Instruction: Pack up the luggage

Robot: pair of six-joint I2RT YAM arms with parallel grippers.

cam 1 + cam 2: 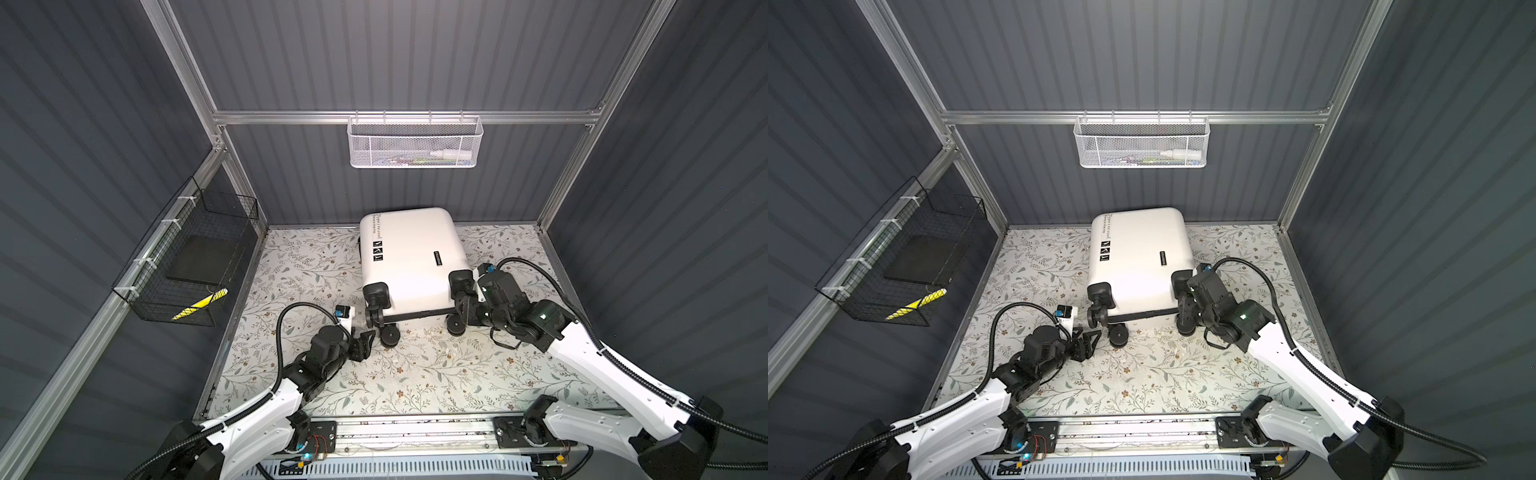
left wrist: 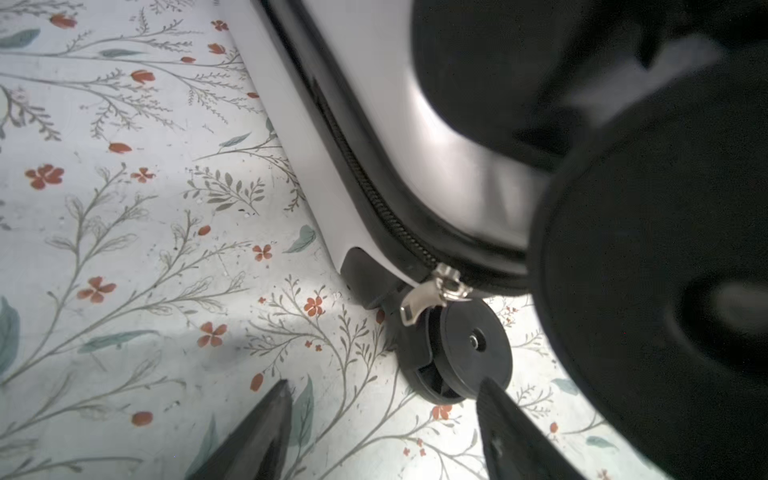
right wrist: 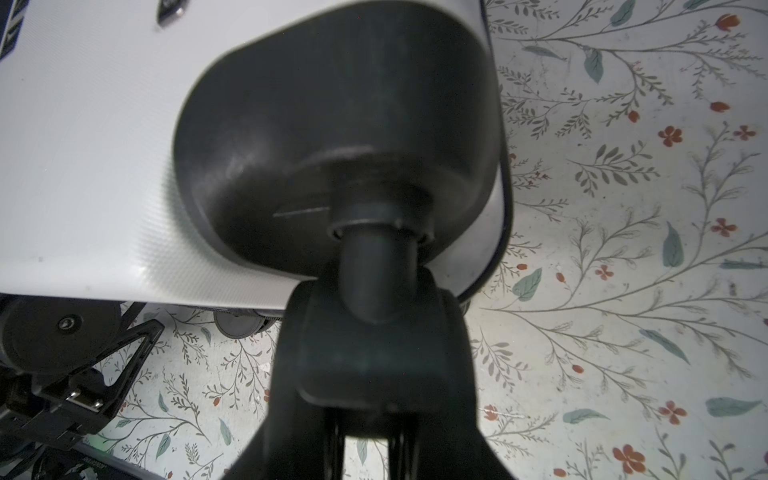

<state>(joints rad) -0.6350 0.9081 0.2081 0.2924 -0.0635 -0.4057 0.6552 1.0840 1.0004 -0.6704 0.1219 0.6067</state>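
The white suitcase (image 1: 409,257) lies flat and closed on the flowery table (image 1: 415,374). It is at the 12 o'clock end, with its black wheels pointing to 6 o'clock. The left gripper (image 1: 369,337) sits at the suitcase's 7 o'clock corner, jaws apart, just beside the low left wheel (image 2: 473,345). The right gripper (image 1: 463,308) is at the 5 o'clock corner, clamped on the top right wheel (image 3: 370,357).

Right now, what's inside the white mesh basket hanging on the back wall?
A white bottle lies on its side in the white mesh basket. Beside it sit greenish and bluish items, too blurred through the mesh to name. Anything beneath them is hidden.
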